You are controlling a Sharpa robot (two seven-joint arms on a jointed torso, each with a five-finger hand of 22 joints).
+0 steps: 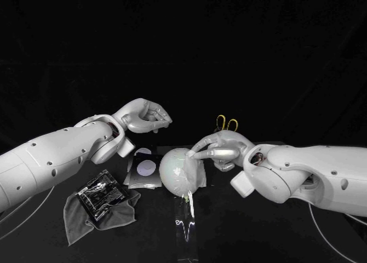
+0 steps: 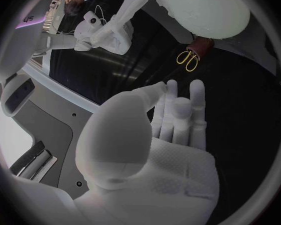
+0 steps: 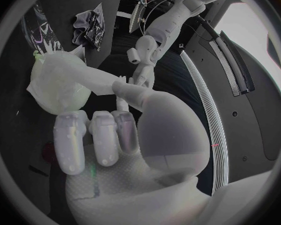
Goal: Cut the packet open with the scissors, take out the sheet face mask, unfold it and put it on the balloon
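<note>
The pale balloon (image 1: pixel 177 172) stands mid-table with the wet sheet mask (image 1: pixel 191 176) draped over it. My right hand (image 1: pixel 219 149) is at the balloon's right side. Its thumb and index finger pinch the edge of the mask at the balloon (image 3: pixel 56 85), and the other fingers (image 3: pixel 93 140) are curled in. My left hand (image 1: pixel 144 116) hangs raised behind and to the left of the balloon, fingers curled, holding nothing. The yellow-handled scissors (image 1: pixel 226 123) lie behind the right hand, also seen as scissors (image 2: pixel 188 61) near the balloon (image 2: pixel 209 10). The cut dark packet (image 1: pixel 101 196) rests on a grey cloth.
A grey cloth (image 1: pixel 81 222) lies front left under the packet. A silver card with white ovals (image 1: pixel 145 169) sits just left of the balloon. A clear film strip (image 1: pixel 185 222) stretches from the balloon toward the front edge.
</note>
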